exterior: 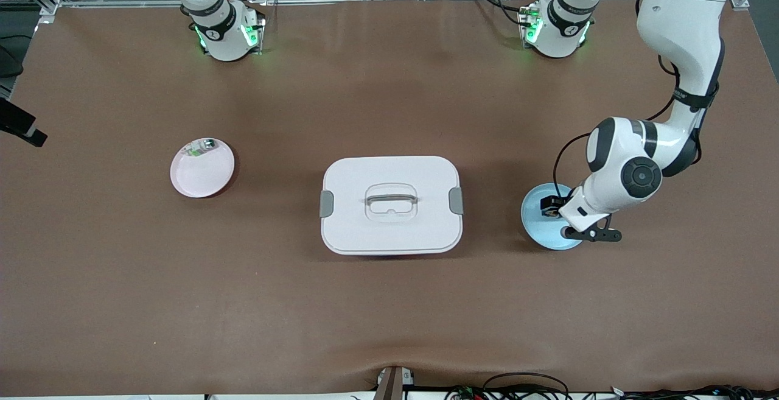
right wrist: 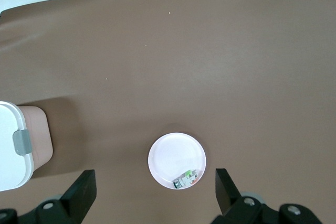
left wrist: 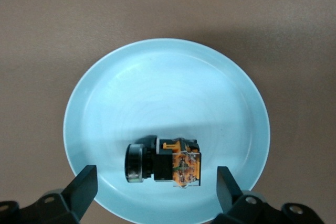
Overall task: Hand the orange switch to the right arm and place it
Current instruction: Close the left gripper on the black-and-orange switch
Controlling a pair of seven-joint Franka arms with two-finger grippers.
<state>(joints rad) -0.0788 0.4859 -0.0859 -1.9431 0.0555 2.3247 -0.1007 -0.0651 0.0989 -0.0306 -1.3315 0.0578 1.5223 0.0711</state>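
Starting at the right arm's end of the tabletop (exterior: 122, 278), a small pink plate (exterior: 202, 168) holds a whitish-green and silver piece (exterior: 201, 146) at its rim, on the side farther from the front camera. The right gripper (right wrist: 152, 192) hangs high over this part of the brown surface, its fingers (right wrist: 84, 190) spread wide apart with nothing between them, the pink plate seen far below. At the middle sits a white lidded box (exterior: 391, 204) with grey clasps at both ends and a recessed handle on top. Toward the left arm's end lies a light blue plate (exterior: 538, 223), and the orange switch (left wrist: 165, 161) rests on it, lying on its side, black body and orange section both visible. The left gripper (left wrist: 155, 190) hovers low over that plate, its fingers (left wrist: 226, 184) apart, standing on either side of the switch without touching it.
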